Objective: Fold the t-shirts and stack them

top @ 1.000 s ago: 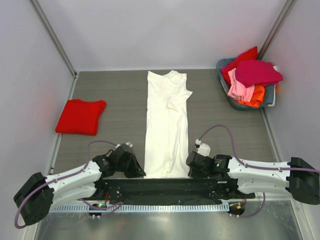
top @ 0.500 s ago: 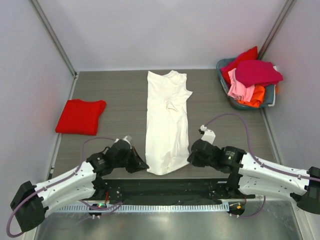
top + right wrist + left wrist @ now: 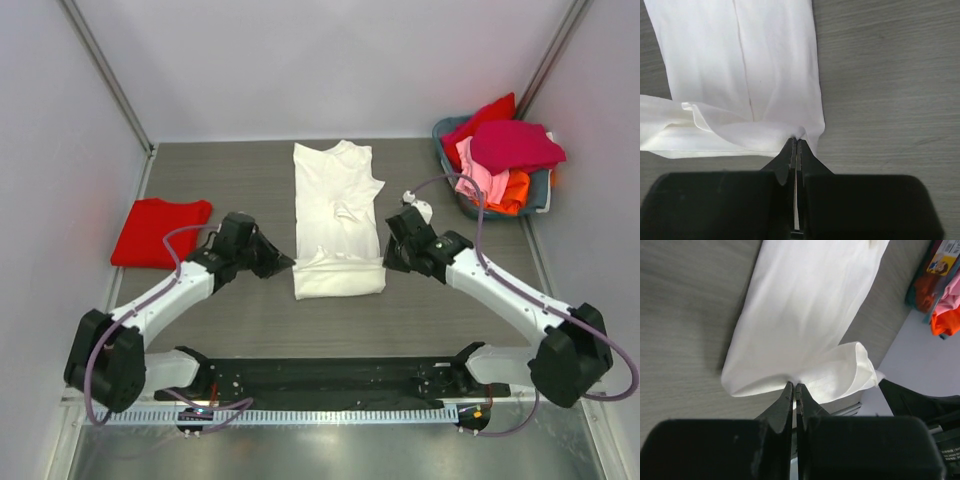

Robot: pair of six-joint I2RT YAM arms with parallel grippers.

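Left gripper (image 3: 289,265) and right gripper (image 3: 387,264) clamp the two bottom corners of the white t-shirt (image 3: 335,205).

Both hands, left (image 3: 283,266) and right (image 3: 388,262), have carried the white t-shirt's (image 3: 335,205) bottom hem up the table, folding it over.

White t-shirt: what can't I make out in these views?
- Wrist views: how many layers of the white t-shirt the left pincer and right pincer pinch; cloth bunches there.
- Top view: both pincers' tips, under their own wrists.
- Top view: what lies low in the basket, under the magenta t-shirt.
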